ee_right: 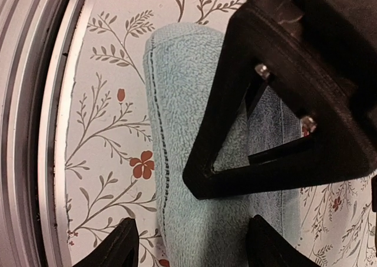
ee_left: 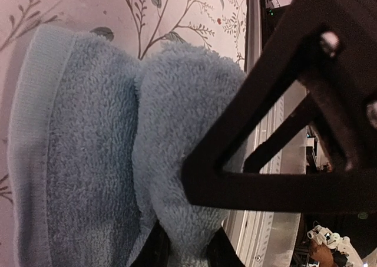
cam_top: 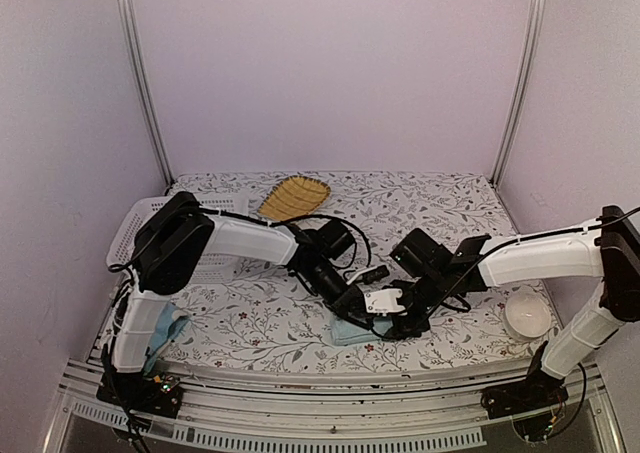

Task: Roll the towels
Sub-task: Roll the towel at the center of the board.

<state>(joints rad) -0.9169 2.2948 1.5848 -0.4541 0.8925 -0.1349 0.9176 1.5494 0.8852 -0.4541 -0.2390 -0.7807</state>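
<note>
**Towel** (cam_top: 352,333): plain light-blue terry, on the table (cam_top: 450,205) at its near edge, about midway between my two arms. Its long axis runs left to right, parallel to the rail (ee_right: 53,131) along that edge. My left wrist view shows two plump bulges side by side with a flat hemmed band down one side. My right wrist view shows a stitched hem running the towel's length. I judge it partly rolled, not finished. The pile is thick and soft, and I would expect it to spring open if let go.

**Left gripper** (ee_left: 185,252): fingers drawn in on one bulge, with the pile pinched between them. This arm has the hold.

**Right gripper** (ee_right: 194,246): fingers well apart, one on either side of the towel's width, straddling it from above and holding nothing. I cannot tell whether the tips touch the cloth. The fingers are set across the long axis, so closing them would take the roll across its width.

**Second towel** (cam_top: 172,331): pale blue heap beside my left arm's base, well apart from both grippers. It is partly hidden and the print is too small to make out. I judge it not yet rolled.

**Other items:**
- Tray (cam_top: 293,197): yellow, far centre.
- Basket (cam_top: 135,235): white, far left.
</note>
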